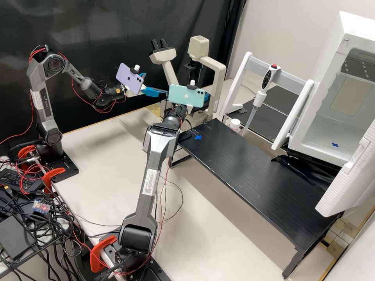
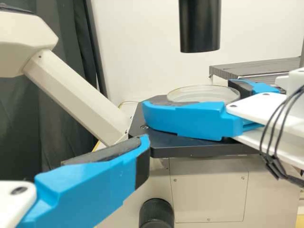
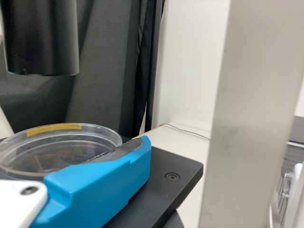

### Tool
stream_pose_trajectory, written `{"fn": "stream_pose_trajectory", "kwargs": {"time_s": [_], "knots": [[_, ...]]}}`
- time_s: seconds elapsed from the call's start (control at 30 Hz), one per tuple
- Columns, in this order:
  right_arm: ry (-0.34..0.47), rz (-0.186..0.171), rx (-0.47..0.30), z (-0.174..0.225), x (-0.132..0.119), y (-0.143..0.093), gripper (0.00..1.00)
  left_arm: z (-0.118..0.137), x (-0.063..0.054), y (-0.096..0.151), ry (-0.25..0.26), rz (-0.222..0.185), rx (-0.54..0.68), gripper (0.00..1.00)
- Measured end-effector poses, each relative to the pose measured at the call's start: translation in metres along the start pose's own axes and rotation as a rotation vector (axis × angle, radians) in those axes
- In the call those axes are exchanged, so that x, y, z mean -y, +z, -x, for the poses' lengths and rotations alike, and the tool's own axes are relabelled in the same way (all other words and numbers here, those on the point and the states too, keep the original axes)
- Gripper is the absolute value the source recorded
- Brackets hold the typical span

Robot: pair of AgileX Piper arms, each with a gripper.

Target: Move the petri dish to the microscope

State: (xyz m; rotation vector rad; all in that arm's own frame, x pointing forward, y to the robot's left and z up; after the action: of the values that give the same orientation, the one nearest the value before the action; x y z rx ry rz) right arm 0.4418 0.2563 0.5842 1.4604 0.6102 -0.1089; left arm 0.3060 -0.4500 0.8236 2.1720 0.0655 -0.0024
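Fingers of my white-and-blue left gripper are standing apart, holding nothing. Beyond, my matching right gripper is open around the clear, round plastic petri dish, over the flat black stage of the cream-coloured, boxy microscope.

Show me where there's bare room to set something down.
The black rack, between its blue cross and the open white door; the pale bench's middle, between the arms. Crowded: the microscope stage, with petri dish and right gripper.
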Motion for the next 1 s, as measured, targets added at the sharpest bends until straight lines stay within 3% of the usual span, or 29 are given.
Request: {"fn": "stream_pose_trajectory", "kwargs": {"time_s": [0.23,0.37,0.57,0.63,0.73,0.87,0.97,1.0], "knots": [[-0.021,0.013,-0.022,0.011,0.002,0.001,1.0,0.0,0.0,0.0,0.0,0.0,0.0,1.0],[-0.037,0.043,-0.029,0.021,0.002,0.002,1.0,0.0,0.0,0.0,0.0,0.0,0.0,1.0],[-0.019,0.059,-0.039,0.056,0.004,0.009,1.0,0.0,0.0,0.0,0.0,0.0,0.0,1.0],[-0.012,0.075,-0.048,0.068,0.003,0.01,1.0,0.0,0.0,0.0,0.0,0.0,0.0,1.0],[0.019,0.132,-0.071,0.097,0.003,0.014,1.0,0.0,0.0,0.0,0.0,0.0,0.0,1.0],[0.047,0.153,-0.085,0.126,-0.002,0.016,1.0,0.0,0.0,0.0,0.0,0.0,0.0,1.0],[0.089,0.193,-0.111,0.159,-0.01,0.03,1.0,0.0,0.0,0.0,0.0,0.0,0.0,1.0],[0.141,0.196,-0.122,0.171,-0.021,0.034,1.0,0.0,0.0,0.0,0.0,0.0,0.0,1.0]]}}
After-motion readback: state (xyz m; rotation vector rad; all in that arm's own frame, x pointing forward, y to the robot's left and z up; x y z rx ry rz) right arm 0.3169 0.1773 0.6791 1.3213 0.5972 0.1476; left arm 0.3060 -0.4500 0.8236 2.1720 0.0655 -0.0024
